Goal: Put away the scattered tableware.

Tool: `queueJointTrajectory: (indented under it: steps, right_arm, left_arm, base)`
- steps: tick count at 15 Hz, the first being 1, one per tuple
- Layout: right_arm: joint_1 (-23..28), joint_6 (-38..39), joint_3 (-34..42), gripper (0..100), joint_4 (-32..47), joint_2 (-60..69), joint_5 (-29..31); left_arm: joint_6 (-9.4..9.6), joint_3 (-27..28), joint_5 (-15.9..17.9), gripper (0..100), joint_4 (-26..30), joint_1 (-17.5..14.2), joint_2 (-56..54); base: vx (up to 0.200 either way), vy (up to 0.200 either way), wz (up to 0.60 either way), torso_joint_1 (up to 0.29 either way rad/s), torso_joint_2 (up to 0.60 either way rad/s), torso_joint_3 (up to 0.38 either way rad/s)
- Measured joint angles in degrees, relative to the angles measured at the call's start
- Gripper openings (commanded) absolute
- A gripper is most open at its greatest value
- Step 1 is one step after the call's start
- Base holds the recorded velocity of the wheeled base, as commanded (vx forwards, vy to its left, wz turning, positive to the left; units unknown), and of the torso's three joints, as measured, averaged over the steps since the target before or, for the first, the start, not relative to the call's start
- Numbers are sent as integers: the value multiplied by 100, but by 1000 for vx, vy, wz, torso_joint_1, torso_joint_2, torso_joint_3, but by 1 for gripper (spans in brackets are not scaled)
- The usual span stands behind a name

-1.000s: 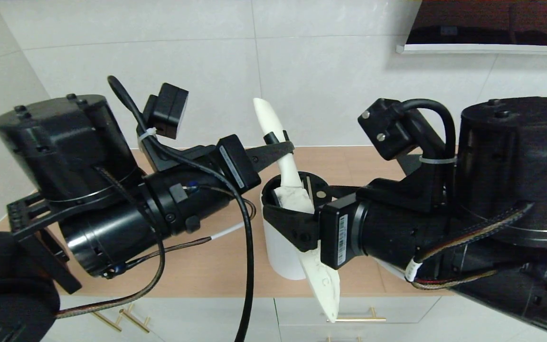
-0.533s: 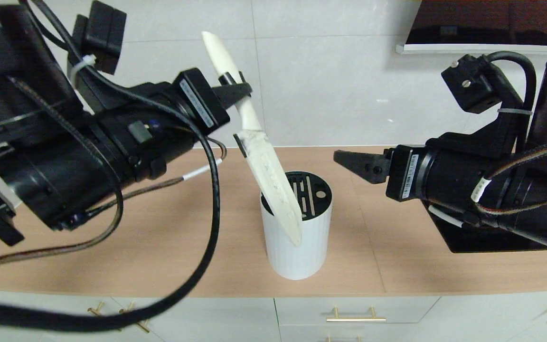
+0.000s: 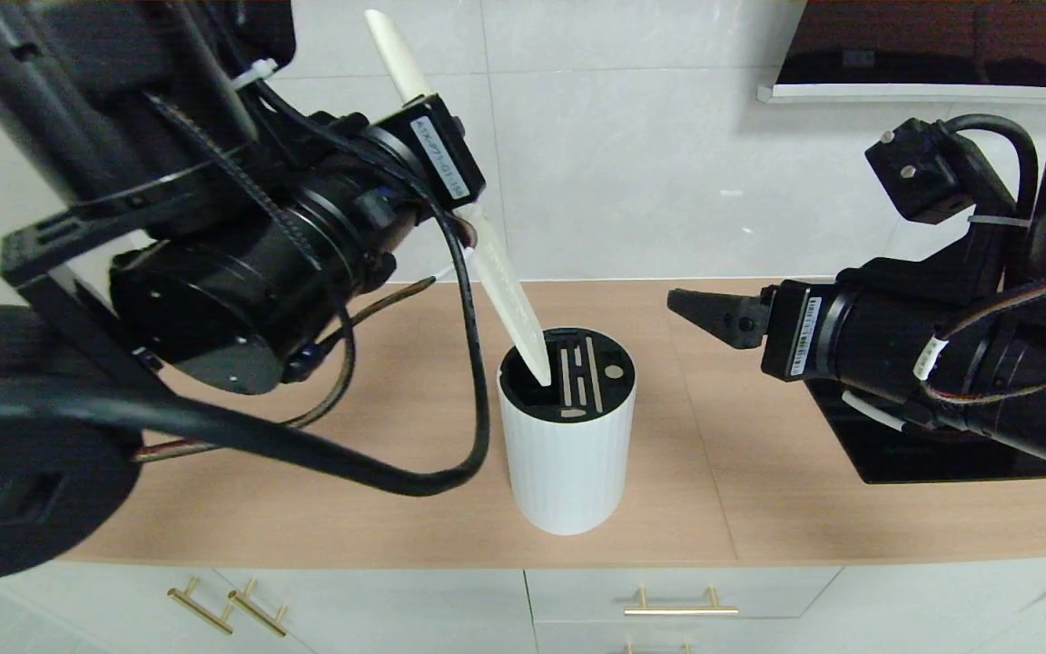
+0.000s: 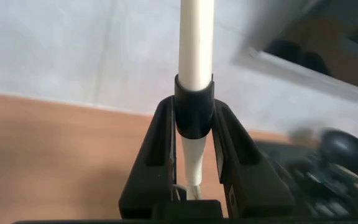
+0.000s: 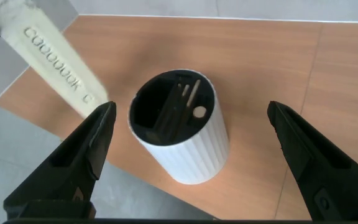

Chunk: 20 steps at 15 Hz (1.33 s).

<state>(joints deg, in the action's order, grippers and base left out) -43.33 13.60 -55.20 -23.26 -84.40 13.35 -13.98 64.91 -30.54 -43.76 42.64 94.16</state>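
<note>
Left gripper [image 4: 194, 115] clamped on white knife [image 3: 509, 300] handle, blade slanting down. In my head view, wrist hides the grip itself. Tip short of wide slot of knife block [image 3: 568, 454], still outside. Block upright on counter [image 3: 305, 490]. Right gripper [image 5: 189, 107] spread wide, level with block top, apart from it.

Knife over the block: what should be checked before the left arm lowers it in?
1. Grip: left gripper is shut on the handle of the knife. Ok.
2. Tip aim: in the head view the tip lines up with the wide slot of the knife block. Ok.
3. Blade angle: tilted, while the block stands upright. Not ok.
4. Block: upright on the counter. Ok.
5. Right gripper: open, off to the side, apart from the block. Ok.
6. Tip height above the slot: cannot tell.
</note>
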Motion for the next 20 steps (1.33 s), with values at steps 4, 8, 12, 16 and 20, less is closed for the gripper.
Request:
queueJointTrajectory:
  steps: [4, 8, 12, 16, 20]
  right_arm:
    - [0, 0, 16, 100, 0, -6, -2]
    - [2, 0, 18, 100, -11, -46, -5]
    - [2, 0, 52, 100, -27, -91, -7]
    - [2, 0, 60, 100, -28, -110, -18]
    - [2, 2, 62, 100, -28, -118, -18]
  left_arm:
    - [917, -185, -492, 0, -983, 73, 463]
    - [1152, -338, -536, 0, -1330, 77, 683]
    - [1161, -332, -556, 0, -1546, 77, 918]
    - [1156, -323, -573, 0, -1634, 77, 1130]
    - [1142, -312, -573, 0, -1645, 77, 1328]
  base:
    - [0, 0, 0, 0, 0, 0]
    - [0, 0, 0, 0, 0, 0]
    - [0, 0, 0, 0, 0, 0]
    - [0, 0, 0, 0, 0, 0]
    - [0, 0, 0, 0, 0, 0]
